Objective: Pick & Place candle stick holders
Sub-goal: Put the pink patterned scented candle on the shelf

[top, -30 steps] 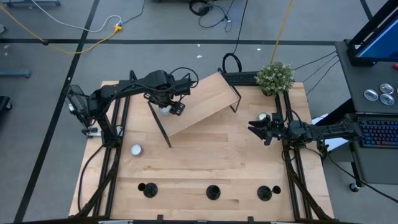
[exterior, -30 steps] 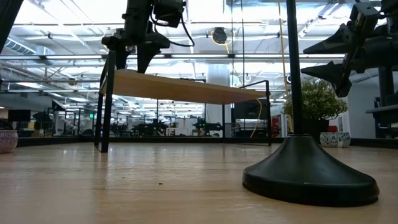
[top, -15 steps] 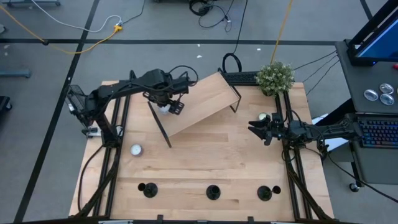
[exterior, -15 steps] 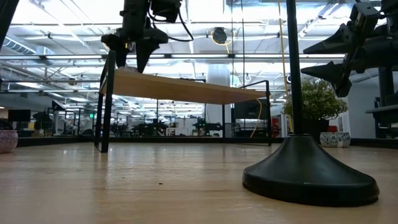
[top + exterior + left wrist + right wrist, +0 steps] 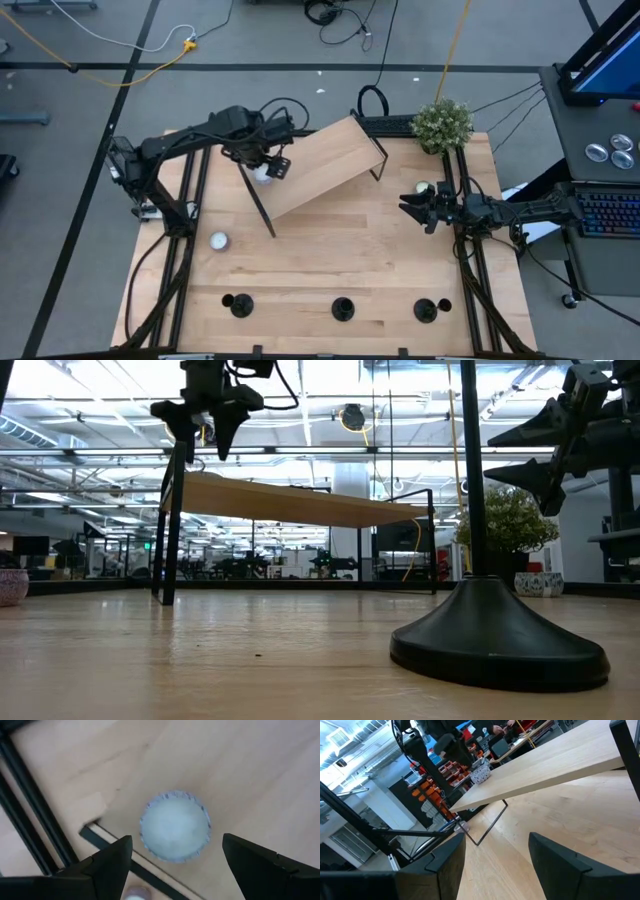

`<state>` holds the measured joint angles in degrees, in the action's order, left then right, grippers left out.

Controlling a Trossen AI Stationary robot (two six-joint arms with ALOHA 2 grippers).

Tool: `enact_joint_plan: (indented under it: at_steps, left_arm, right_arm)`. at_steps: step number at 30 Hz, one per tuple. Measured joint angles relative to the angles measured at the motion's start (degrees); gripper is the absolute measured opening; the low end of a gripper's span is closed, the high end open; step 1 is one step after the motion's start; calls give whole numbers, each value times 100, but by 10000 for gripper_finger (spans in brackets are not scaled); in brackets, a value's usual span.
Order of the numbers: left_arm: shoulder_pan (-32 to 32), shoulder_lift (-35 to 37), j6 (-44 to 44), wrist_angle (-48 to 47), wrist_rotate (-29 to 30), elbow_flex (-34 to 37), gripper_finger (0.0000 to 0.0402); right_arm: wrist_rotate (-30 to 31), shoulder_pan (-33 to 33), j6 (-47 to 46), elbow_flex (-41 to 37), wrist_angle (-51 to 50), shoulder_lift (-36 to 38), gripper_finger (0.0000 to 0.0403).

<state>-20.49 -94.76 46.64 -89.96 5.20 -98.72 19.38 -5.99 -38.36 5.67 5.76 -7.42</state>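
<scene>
Three black candlestick holders [image 5: 237, 304] [image 5: 343, 308] [image 5: 426, 310] stand on their round bases in a row along the table's near edge. One holder's base [image 5: 498, 632] fills the low view's foreground. My left gripper [image 5: 262, 160] hovers open above the left end of a slanted wooden shelf [image 5: 325, 165]. A silver-white tealight [image 5: 175, 825] lies on the shelf between and below its fingers, untouched. My right gripper [image 5: 412, 209] waits open and empty above the table's right side.
A second tealight [image 5: 218, 240] lies on the table at the left, and a third tealight [image 5: 423, 187] lies near my right gripper. A potted plant [image 5: 442, 122] stands at the far right corner. The shelf rests on thin black legs [image 5: 168, 530].
My left gripper has risen above the shelf. The tealight stays on the shelf's left end.
</scene>
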Motion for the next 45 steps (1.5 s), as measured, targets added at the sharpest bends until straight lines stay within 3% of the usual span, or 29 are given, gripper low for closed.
enact_joint_plan:
  at_steps: [4, 10, 21, 26, 30, 35, 45]
  left_arm:
    - [121, 63, -1, 9, -445, 0, 295]
    - [815, 334, 566, 11, -976, -2, 273]
    - [2185, 883, 2629, -4, -763, -7, 225]
    - [2786, 870, 2966, 20, -495, 32, 210]
    - [3173, 867, 3345, -20, -90, 415, 197]
    - [3541, 1043, 3929, -10, -69, 1112, 189]
    - [4068, 1764, 5361, 2, -688, 2685, 189]
  right_arm:
    - [1, -1, 1, 0, 0, 0, 212]
    - [0, 1, 1, 0, 0, 0, 212]
    - [2, 0, 1, 0, -1, 1, 212]
    - [2, 1, 1, 0, -2, 0, 212]
    - [2, 0, 1, 0, -1, 0, 212]
    - [2, 1, 1, 0, -2, 0, 212]
    - [2, 1, 1, 0, -2, 0, 212]
